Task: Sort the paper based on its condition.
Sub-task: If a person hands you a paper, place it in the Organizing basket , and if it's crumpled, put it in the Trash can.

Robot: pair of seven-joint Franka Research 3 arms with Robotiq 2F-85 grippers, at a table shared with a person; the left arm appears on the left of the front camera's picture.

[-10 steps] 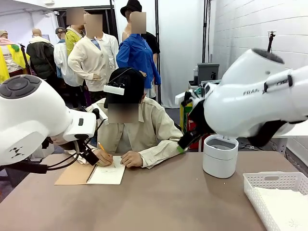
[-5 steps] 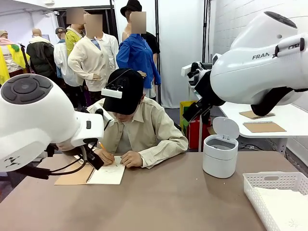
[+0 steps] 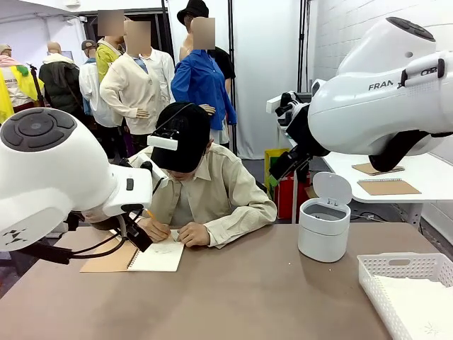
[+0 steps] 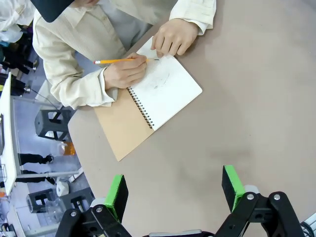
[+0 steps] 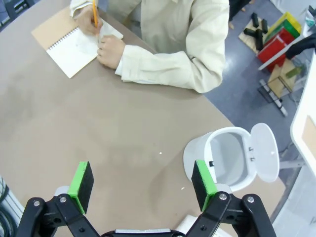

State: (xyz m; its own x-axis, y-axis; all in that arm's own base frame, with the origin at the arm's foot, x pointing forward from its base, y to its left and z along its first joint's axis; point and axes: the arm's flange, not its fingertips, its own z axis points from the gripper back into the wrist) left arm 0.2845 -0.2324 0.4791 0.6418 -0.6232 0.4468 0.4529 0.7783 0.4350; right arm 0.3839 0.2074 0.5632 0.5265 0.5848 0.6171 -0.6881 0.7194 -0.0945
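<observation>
No loose paper is in view. The person across the table draws with a yellow pencil (image 4: pixel 123 60) on the white page of a spiral notebook (image 3: pixel 156 256) (image 4: pixel 165 91) (image 5: pixel 74 47) with a brown cover. High above the bare tabletop on the near side of the notebook, my left gripper (image 4: pixel 174 192) is open and holds nothing. My right gripper (image 5: pixel 142 185) is also open and empty, hanging high over the table beside the white bin (image 5: pixel 229 158).
A white bin (image 3: pixel 323 228) with its lid flipped up stands at the back right. A white lattice tray (image 3: pixel 407 283) sits at the front right corner. The person's arms rest on the far edge. Brown tabletop (image 3: pixel 248 297) stretches between notebook and bin.
My right arm has risen, uncovering the bin's raised lid. My left arm has shifted slightly. The person keeps drawing.
</observation>
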